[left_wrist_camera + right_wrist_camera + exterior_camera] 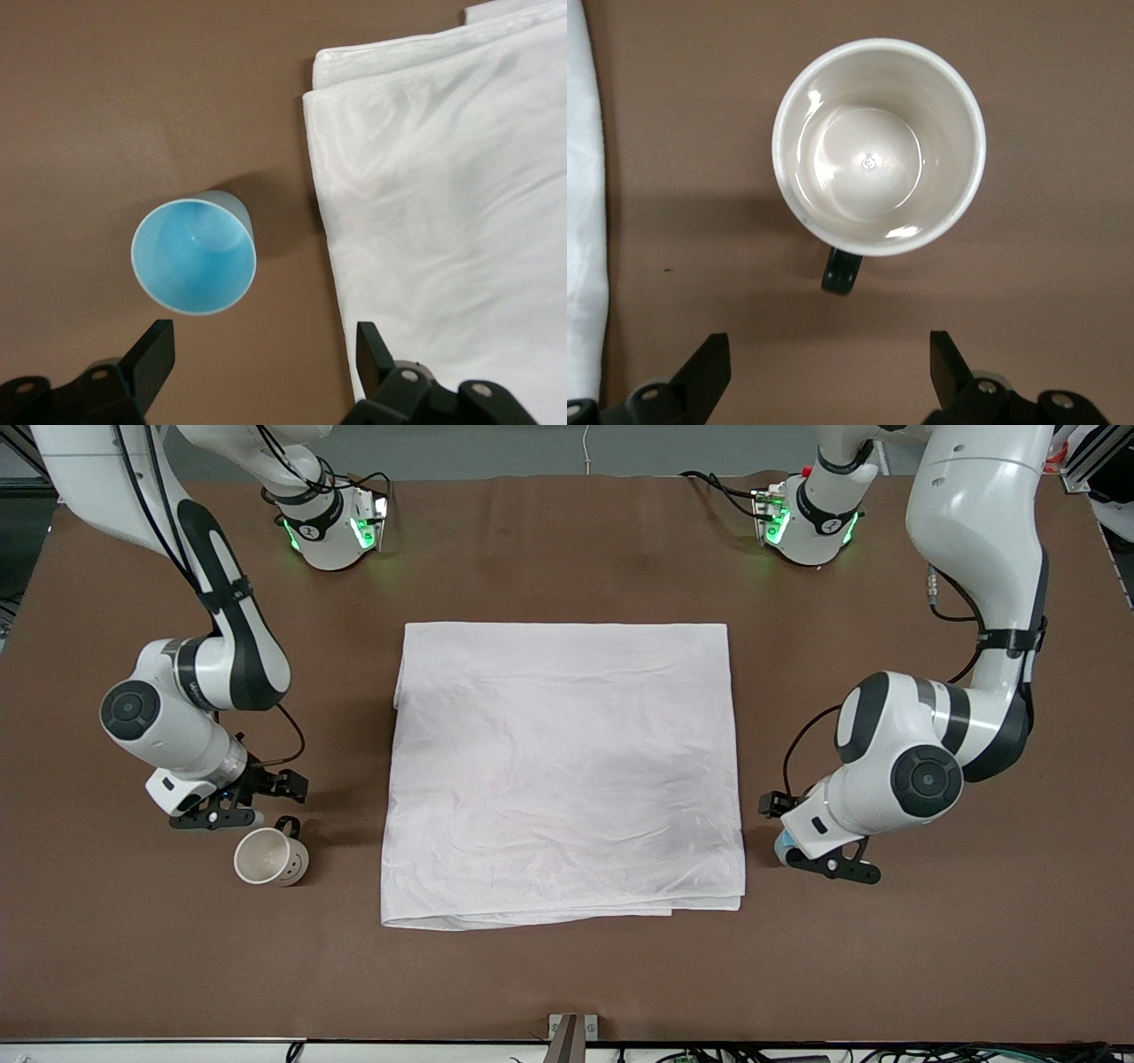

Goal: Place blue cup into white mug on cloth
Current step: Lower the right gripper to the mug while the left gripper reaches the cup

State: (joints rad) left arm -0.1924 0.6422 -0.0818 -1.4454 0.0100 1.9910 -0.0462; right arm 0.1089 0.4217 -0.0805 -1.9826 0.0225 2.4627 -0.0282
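From the front camera, the cloth lies flat and wrinkled at the middle of the brown table, folded double with its layered edge toward that camera. The white mug stands upright on the bare table at about eight o'clock from the cloth's centre, toward the right arm's end, well apart from the cloth, with its black handle at roughly one o'clock on its rim. The right gripper hangs low just beside the mug. The left gripper hangs low at about four o'clock from the cloth's centre, toward the left arm's end, with a sliver of the blue cup showing beside it. In the left wrist view, the blue cup stands upright on the table, mouth open, near the cloth's folded corner but not touching it; the left gripper's jaws stand wide apart, clear of the cup. In the right wrist view, the white mug stands empty, and the right gripper's jaws are spread apart, holding nothing.
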